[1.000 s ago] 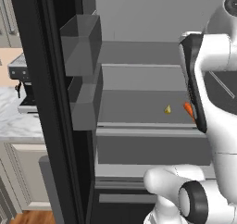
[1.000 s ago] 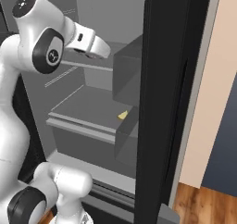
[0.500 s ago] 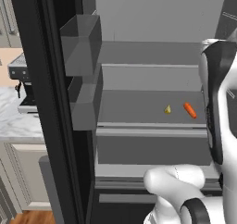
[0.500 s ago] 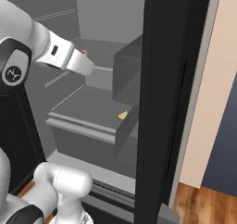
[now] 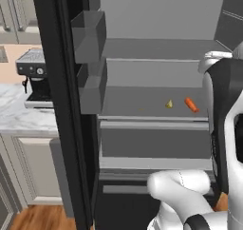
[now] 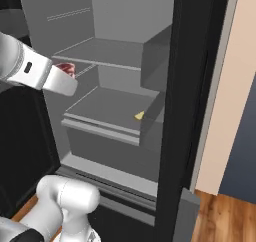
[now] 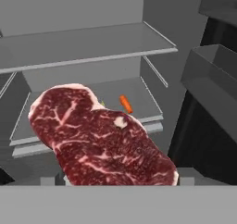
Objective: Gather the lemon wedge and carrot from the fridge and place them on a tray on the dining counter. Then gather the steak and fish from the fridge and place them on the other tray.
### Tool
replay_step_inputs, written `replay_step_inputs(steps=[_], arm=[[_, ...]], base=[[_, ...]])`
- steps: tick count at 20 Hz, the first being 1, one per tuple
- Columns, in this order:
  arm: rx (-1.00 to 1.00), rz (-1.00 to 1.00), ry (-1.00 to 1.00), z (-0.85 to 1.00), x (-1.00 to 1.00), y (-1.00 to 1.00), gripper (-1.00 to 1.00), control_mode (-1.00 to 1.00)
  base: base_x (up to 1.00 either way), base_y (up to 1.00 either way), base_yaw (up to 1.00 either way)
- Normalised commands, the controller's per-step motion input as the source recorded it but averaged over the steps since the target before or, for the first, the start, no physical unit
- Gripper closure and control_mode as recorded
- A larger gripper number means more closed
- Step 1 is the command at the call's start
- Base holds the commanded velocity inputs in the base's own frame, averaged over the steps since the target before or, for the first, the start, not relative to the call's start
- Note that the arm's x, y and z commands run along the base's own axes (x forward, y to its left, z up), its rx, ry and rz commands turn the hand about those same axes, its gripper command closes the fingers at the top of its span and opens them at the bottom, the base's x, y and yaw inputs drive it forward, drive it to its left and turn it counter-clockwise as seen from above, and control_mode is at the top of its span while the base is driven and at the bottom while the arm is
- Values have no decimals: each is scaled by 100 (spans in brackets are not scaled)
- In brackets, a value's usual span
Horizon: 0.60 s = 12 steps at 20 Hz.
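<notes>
Hand view: the steak [image 7: 99,135] sits close before the lens, clear of every shelf, with nothing beneath it. The fingertips show at either side of the meat's lower end. Right base view puts the same red slab at the tip of the gripper [image 6: 69,75], off the left edge of the open fridge [image 6: 195,86]. Jaws read as spread wide and grasping the steak across its breadth.

Carrot [image 5: 190,104] and lemon wedge [image 5: 169,103] lie near each other on the middle shelf [image 5: 137,108], toward its right side, the wedge to the left of the carrot. Neither is on a tray yet.

Step in hand, as judged: carrying the steak out of the fridge, bound for a tray on the dining counter.

Next move calls for:
- drawing the hand back clear of the door bins and shelf edges
- keeping the slab level so it does not slip from a wide, shallow grip
- turning the base toward the dining counter, out of frame from here
</notes>
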Motion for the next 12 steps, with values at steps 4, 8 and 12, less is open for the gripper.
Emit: replay_step_inputs(steps=[4,8,12], arm=[[0,0,0,0,0,0,100,100],[0,0,0,0,0,0,100,100],[0,0,0,0,0,0,100,100]], base=[[-100,-18,0],[-100,-21,-13],[-67,-55,-52]])
